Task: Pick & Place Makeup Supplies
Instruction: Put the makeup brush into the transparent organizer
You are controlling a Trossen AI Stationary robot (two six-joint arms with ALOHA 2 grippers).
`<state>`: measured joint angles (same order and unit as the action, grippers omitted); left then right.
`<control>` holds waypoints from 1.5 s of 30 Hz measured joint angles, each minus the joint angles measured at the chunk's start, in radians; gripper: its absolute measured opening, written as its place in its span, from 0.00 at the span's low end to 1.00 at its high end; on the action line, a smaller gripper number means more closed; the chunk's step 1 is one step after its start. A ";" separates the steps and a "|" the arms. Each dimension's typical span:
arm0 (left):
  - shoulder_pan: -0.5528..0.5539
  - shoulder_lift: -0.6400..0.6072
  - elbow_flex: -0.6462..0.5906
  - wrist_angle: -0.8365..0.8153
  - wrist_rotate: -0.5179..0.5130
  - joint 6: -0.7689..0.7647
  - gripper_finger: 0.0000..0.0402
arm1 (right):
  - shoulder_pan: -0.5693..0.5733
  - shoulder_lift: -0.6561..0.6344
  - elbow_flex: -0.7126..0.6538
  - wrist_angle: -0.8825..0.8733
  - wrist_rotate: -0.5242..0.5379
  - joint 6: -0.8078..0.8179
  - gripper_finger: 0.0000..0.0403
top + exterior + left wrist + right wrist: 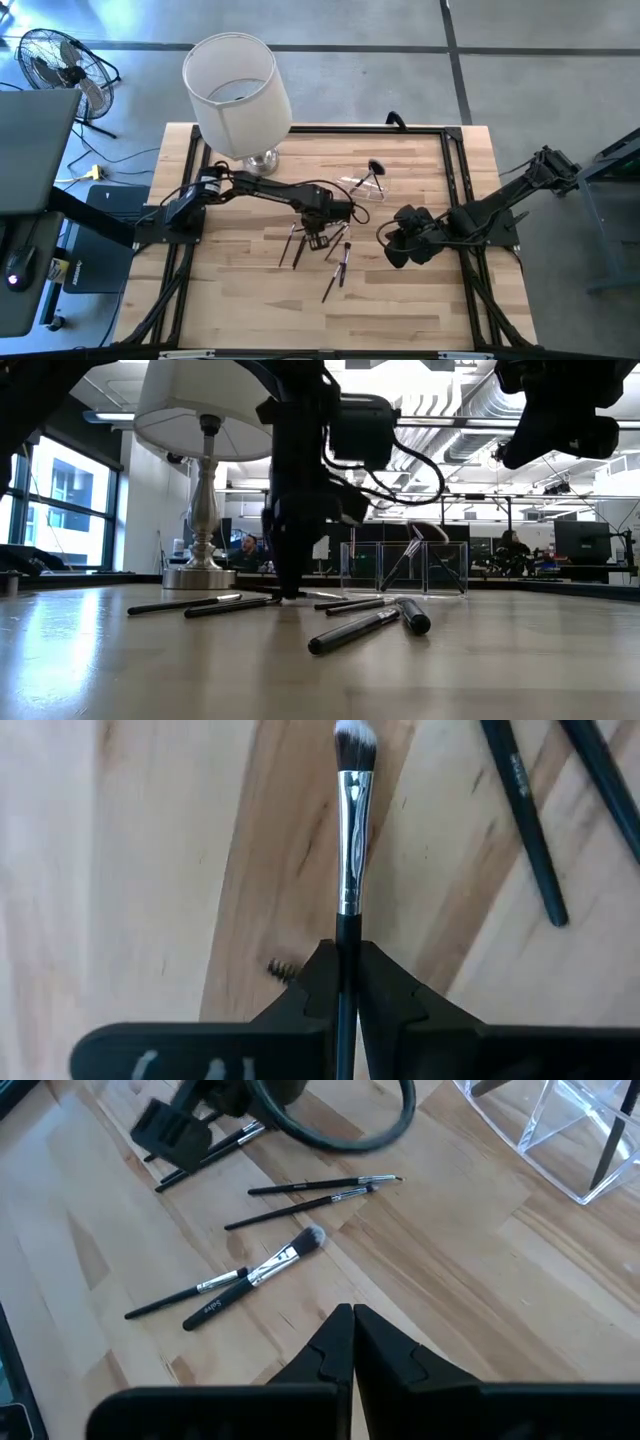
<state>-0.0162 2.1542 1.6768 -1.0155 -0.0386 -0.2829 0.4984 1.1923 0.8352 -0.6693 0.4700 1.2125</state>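
Left wrist view: the left gripper (347, 982) is clamping a black-handled, silver-ferruled brush (351, 830), bare wooden table (150, 870) lying beside it; the right gripper (352, 1342) is hanging clenched, empty.

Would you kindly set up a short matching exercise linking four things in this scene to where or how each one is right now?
Things:
1. left hand
2. right hand
3. lamp
4. clear holder

States:
A. standing at the table's far edge
B. shut, holding nothing, raised above the table
C. shut on a silver-collared brush
D. has a brush leaning inside

Pairs: 1-C, 2-B, 3-A, 4-D
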 joint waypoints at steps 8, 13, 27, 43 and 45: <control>-0.043 -0.157 -0.090 0.126 -0.068 -0.061 0.03 | 0.000 0.000 0.001 -0.004 -0.001 -0.022 0.01; -0.070 -0.302 -0.227 0.298 -0.083 -0.132 0.03 | 0.000 0.000 0.002 -0.008 -0.004 -0.034 0.01; -0.077 -0.555 -0.525 1.020 -0.114 -0.212 0.03 | 0.085 -0.006 -0.011 -0.060 -0.057 -0.066 0.00; -0.041 -0.491 -0.621 1.503 -0.312 -0.230 0.03 | 0.250 -0.064 -0.255 0.171 -0.099 0.064 0.00; -0.044 -0.465 -0.622 1.544 -0.368 -0.246 0.03 | 0.248 -0.068 -0.262 0.169 -0.099 0.061 0.00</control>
<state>-0.0604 1.6890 1.0552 0.5288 -0.4063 -0.5291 0.7464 1.1240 0.5728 -0.5003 0.3710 1.2733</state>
